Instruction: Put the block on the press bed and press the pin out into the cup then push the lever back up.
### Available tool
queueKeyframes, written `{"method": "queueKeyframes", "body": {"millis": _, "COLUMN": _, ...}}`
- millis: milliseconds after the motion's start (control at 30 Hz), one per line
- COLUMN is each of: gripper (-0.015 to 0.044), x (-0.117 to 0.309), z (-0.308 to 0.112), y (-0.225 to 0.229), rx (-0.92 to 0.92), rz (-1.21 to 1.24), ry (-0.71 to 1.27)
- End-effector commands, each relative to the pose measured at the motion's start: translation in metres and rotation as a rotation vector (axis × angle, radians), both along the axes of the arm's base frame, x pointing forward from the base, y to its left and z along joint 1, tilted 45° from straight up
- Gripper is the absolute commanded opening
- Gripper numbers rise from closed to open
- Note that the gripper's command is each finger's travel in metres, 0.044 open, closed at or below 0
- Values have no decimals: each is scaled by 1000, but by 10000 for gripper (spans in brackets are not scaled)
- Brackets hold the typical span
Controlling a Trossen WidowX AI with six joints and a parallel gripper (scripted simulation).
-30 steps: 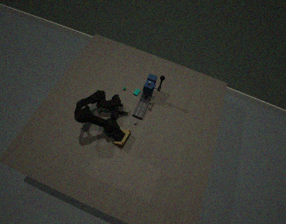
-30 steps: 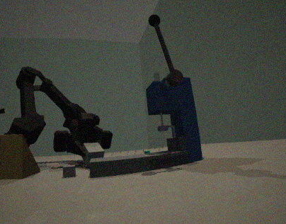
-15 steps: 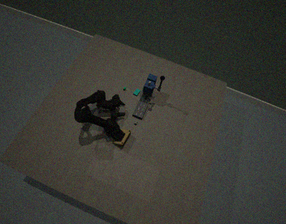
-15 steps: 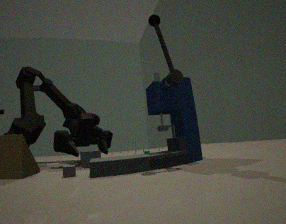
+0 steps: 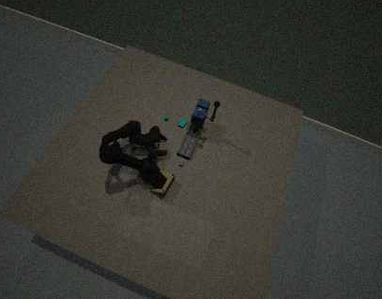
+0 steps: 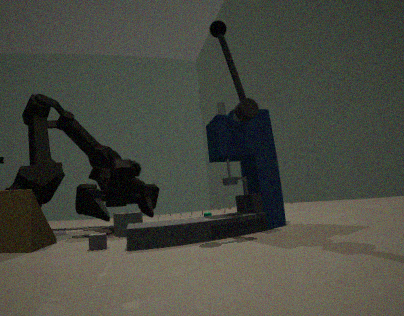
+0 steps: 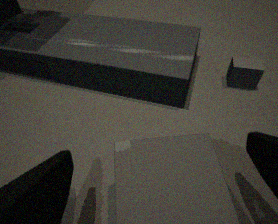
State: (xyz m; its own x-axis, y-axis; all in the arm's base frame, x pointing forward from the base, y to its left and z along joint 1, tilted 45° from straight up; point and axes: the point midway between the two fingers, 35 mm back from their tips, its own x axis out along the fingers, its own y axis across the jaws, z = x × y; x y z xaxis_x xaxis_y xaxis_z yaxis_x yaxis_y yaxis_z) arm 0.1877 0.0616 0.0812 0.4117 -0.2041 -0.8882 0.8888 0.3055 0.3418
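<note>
The grey block (image 6: 127, 222) (image 7: 172, 180) lies on the table beside the near end of the press's long dark base (image 5: 187, 147) (image 6: 168, 234) (image 7: 125, 47). My gripper (image 5: 166, 146) (image 6: 130, 215) (image 7: 160, 149) is open and empty, low over the block, with a fingertip to either side of it in the wrist view. The block's pin cannot be made out. The blue press (image 5: 200, 114) (image 6: 258, 153) stands at the base's far end, its lever (image 6: 231, 68) raised and its punch (image 6: 229, 169) hanging above the base. I cannot identify the cup.
A small grey cube (image 5: 181, 165) (image 6: 97, 242) (image 7: 244, 79) lies off the base's near end. A teal block (image 5: 182, 123) and a smaller teal piece (image 5: 165, 118) lie beside the press. A yellow wedge-like object (image 5: 169, 184) (image 6: 18, 223) stands near the arm.
</note>
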Motion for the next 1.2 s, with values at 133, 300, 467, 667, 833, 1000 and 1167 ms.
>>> {"method": "queueKeyframes", "body": {"millis": 133, "gripper": 440, "x": 0, "z": 0, "y": 0, "rx": -1, "rz": -7, "ry": -3}}
{"method": "queueKeyframes", "body": {"millis": 300, "gripper": 440, "x": 0, "z": 0, "y": 0, "rx": -1, "rz": -7, "ry": -3}}
{"method": "queueKeyframes", "body": {"millis": 467, "gripper": 440, "x": 0, "z": 0, "y": 0, "rx": -1, "rz": -7, "ry": -3}}
{"method": "queueKeyframes", "body": {"millis": 667, "gripper": 440, "x": -2, "z": 7, "y": -12, "rx": 72, "rz": 19, "ry": 110}}
{"method": "queueKeyframes", "body": {"millis": 833, "gripper": 440, "x": -6, "z": 22, "y": -24, "rx": 221, "rz": 73, "ry": 204}}
{"method": "queueKeyframes", "body": {"millis": 1000, "gripper": 440, "x": -9, "z": 46, "y": -33, "rx": 390, "rz": 141, "ry": 201}}
{"method": "queueKeyframes", "body": {"millis": 1167, "gripper": 440, "x": -10, "z": 60, "y": -37, "rx": 469, "rz": 177, "ry": 163}}
